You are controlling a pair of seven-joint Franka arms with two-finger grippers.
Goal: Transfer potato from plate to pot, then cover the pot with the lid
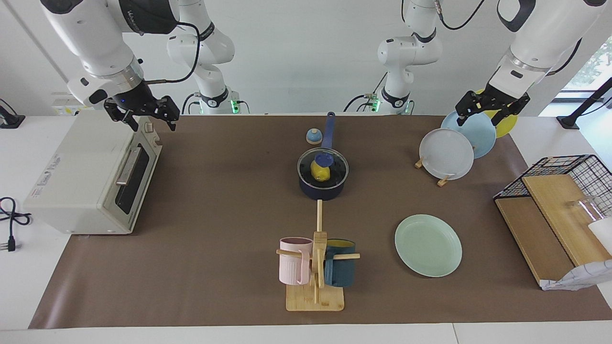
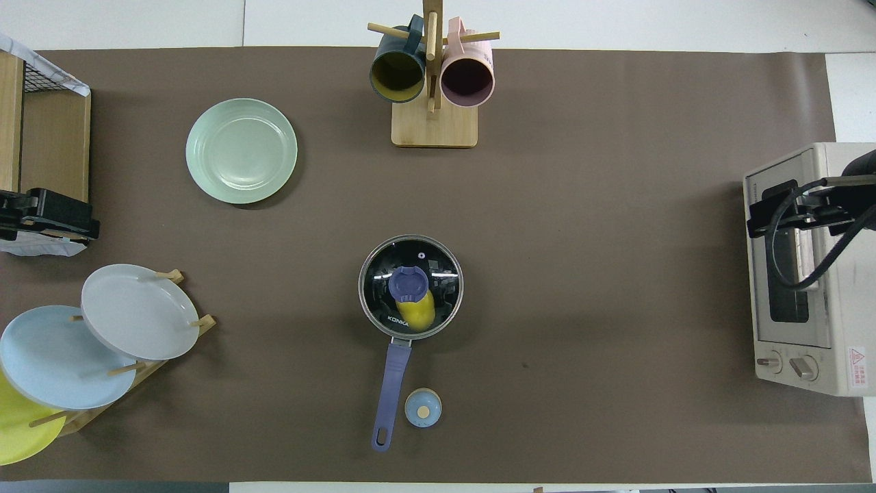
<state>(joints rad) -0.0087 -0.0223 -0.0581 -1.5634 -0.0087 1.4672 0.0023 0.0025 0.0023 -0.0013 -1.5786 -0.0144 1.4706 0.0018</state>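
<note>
The dark navy pot (image 1: 321,192) stands mid-table with its long blue handle (image 2: 392,383) pointing toward the robots. The glass lid (image 1: 336,168) with its blue knob (image 2: 408,283) sits on the pot. The yellow potato (image 1: 320,173) lies inside and shows through the glass, also in the overhead view (image 2: 419,313). The mint-green plate (image 1: 428,245) lies bare, farther from the robots, toward the left arm's end. My right gripper (image 1: 153,125) is open and empty over the toaster oven. My left gripper (image 1: 480,122) is open and empty near the plate rack.
A toaster oven (image 1: 91,177) stands at the right arm's end. A mug tree (image 1: 315,267) with pink and dark blue mugs stands farther from the robots than the pot. A small blue-topped bell (image 1: 313,136) sits beside the pot's handle. A plate rack (image 1: 447,153) and a wire shelf (image 1: 559,210) stand at the left arm's end.
</note>
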